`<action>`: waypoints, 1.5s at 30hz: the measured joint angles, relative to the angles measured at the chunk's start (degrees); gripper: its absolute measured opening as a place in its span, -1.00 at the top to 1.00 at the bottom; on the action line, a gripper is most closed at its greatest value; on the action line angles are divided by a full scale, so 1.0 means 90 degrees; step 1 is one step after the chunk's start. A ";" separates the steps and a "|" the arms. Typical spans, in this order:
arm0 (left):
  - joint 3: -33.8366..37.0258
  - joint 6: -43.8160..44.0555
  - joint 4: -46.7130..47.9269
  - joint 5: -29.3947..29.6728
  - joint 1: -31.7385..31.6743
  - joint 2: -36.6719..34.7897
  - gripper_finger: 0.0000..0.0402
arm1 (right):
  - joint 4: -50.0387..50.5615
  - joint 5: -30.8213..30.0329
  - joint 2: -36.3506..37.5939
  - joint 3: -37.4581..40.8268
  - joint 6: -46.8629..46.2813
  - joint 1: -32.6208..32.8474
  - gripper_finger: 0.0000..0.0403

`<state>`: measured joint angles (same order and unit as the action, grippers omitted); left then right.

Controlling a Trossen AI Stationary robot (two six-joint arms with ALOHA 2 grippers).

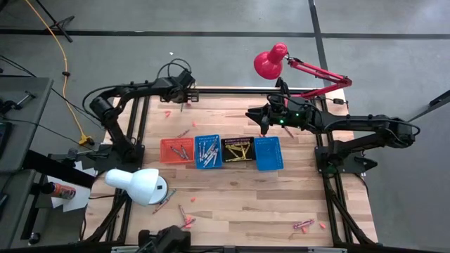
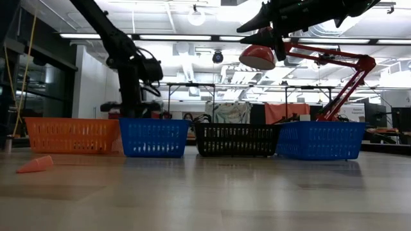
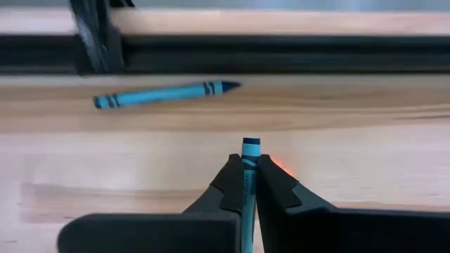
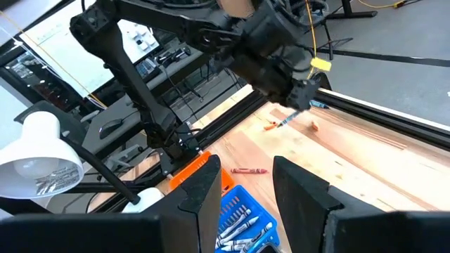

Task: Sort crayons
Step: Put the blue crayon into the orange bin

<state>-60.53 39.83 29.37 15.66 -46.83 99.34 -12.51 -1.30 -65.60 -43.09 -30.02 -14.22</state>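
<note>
My left gripper point(image 3: 251, 165) is near the table's far left edge point(image 1: 184, 104), shut on a blue crayon point(image 3: 251, 149). A second blue crayon point(image 3: 165, 93) lies flat on the wood just beyond it. More crayons lie loose on the table, one red point(image 4: 249, 171) and some pink point(image 1: 304, 225). My right gripper point(image 4: 242, 197) hangs open and empty, high above the row of baskets point(image 1: 264, 123). That row runs orange point(image 1: 176, 150), blue point(image 1: 208, 151), black point(image 1: 238, 150), blue point(image 1: 268, 152). The middle two hold crayons. My left gripper pinches the blue crayon between its two fingers, with the crayon lying across their tips. The crayon's end point(image 3: 251, 145) sticks out past the fingertips. The fingers slant steeply down toward the far edge. From the right wrist view, the crayon point(image 4: 318, 105) looks clear of the table.
A dark frame rail point(image 3: 281, 53) runs along the far edge just beyond my left gripper. A white lamp point(image 1: 137, 184) leans over the near left and a red lamp point(image 1: 271, 62) over the far right. A small orange stub point(image 2: 35, 165) lies on the table.
</note>
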 joint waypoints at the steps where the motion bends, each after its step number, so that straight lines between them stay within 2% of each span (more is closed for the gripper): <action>1: 0.0002 -0.0056 0.0007 0.0009 0.0031 -0.0098 1.00 | 0.0002 0.0000 0.0000 0.0000 0.0002 0.0000 0.40; 10: -0.0007 -0.0228 -0.0353 -0.0174 0.0652 -0.1327 1.00 | 0.0000 0.0002 0.0000 0.0000 0.0100 0.0000 0.40; 14: -0.0012 -0.0386 -0.0853 -0.0508 0.1336 -0.1918 1.00 | -0.0005 0.0002 0.0000 0.0000 0.0287 0.0000 0.40; 20: -0.0019 -0.0627 -0.1665 -0.0580 0.2575 -0.2708 1.00 | -0.0026 0.0191 0.0000 0.0000 0.0385 0.0000 0.40; 23: -0.0022 -0.1059 -0.2153 -0.0578 0.3173 -0.3033 1.00 | -0.0126 0.0554 0.0000 0.0000 0.0502 0.0000 0.40; 27: -0.0031 -0.1807 -0.2814 -0.0573 0.3819 -0.3395 1.00 | -0.0677 0.1424 0.0000 0.0000 0.0673 0.0000 0.40; 32: -0.0009 -0.2310 -0.3022 -0.0558 0.4276 -0.3679 1.00 | -0.1535 0.2222 0.0000 0.0000 0.0675 0.0000 0.40; 35: 0.0469 -0.2445 -0.3829 -0.0602 0.4543 -0.3843 1.00 | -0.1914 0.2519 0.0000 0.0000 0.0675 0.0000 0.40; 38: 0.1345 -0.2359 -0.5263 -0.0847 0.4722 -0.3994 1.00 | -0.2054 0.2696 0.0000 0.0000 0.0675 0.0000 0.40; 42: 0.2388 -0.2323 -0.7076 -0.0852 0.4850 -0.4062 1.00 | -0.2064 0.2713 0.0000 0.0000 0.0675 0.0000 0.40; 45: 0.2686 -0.2166 -0.7477 -0.0855 0.4829 -0.4070 1.00 | -0.2064 0.2713 0.0000 0.0000 0.0675 0.0000 0.40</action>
<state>-36.36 20.34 -37.93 7.97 -3.37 62.72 -31.09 23.11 -65.60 -43.09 -23.94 -14.22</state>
